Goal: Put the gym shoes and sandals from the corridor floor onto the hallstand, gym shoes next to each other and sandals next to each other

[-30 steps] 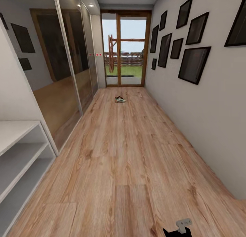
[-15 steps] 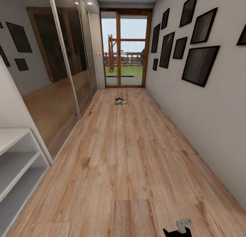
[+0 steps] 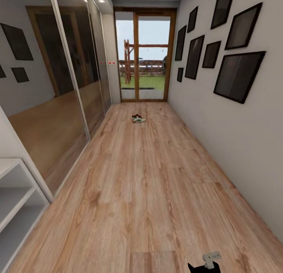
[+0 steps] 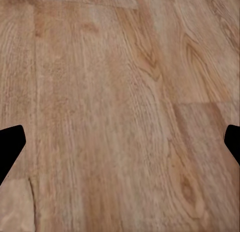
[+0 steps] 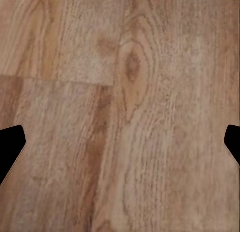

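Observation:
Far down the corridor floor (image 3: pixel 141 178), near the glass door, lies one cream-white gym shoe (image 3: pixel 138 119) with green stripes. Something small and dark (image 3: pixel 135 116) sits right behind it, too small to identify. The sandals are out of view; the hallstand is at the near left. In the left wrist view my left gripper (image 4: pixel 120 142) is open, its black fingertips (image 4: pixel 10 147) wide apart over bare planks. In the right wrist view my right gripper (image 5: pixel 120 142) is also open over bare planks, nothing between its fingertips (image 5: pixel 10 147).
The hallstand, a plain low white shelf unit (image 3: pixel 15 202), stands at the near left against the wall. Mirrored sliding doors (image 3: pixel 67 80) line the left side. Framed pictures (image 3: pixel 236 74) hang on the right wall. A glazed wooden door (image 3: pixel 143 55) closes the corridor's far end.
The whole view has shifted as the camera moved forward along the corridor. The white shelf unit has slid toward the lower left edge. The shoe lies where it was.

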Robot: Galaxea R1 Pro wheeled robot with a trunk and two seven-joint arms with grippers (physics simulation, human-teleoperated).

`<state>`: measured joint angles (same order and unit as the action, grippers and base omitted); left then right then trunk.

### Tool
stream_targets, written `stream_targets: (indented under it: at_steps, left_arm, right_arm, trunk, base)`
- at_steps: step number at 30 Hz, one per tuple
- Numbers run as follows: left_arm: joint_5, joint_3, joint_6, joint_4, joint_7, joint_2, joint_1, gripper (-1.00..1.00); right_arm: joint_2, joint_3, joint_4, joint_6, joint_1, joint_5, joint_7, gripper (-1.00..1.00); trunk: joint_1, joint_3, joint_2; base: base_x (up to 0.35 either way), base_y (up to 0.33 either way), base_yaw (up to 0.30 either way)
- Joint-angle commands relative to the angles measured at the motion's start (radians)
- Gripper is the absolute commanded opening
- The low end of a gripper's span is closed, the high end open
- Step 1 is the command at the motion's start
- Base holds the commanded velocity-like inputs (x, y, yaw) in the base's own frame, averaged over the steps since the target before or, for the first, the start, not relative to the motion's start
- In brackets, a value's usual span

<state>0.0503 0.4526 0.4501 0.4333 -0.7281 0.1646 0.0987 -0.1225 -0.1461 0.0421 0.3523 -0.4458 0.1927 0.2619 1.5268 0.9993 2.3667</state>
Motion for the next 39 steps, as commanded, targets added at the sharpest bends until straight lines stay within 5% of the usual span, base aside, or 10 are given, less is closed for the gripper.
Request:
stream_targets:
  at_steps: [1, 39]
  left_arm:
    - [0.006, 0.008, 0.003, -0.001, -0.007, -0.001, 0.001, 1.0]
    - [0.005, 0.008, 0.003, -0.001, -0.007, -0.002, 0.001, 1.0]
  right_arm:
    - [0.0, -0.009, -0.001, 0.003, -0.001, 0.008, 0.004, 1.0]
    - [-0.003, -0.009, -0.002, 0.004, 0.001, 0.01, 0.004, 1.0]
  trunk:
    - [0.0, 0.001, 0.0]
    - [0.0, 0.001, 0.0]
  base:
    - [0.335, 0.0, 0.0]
    - [0.335, 0.0, 0.0]
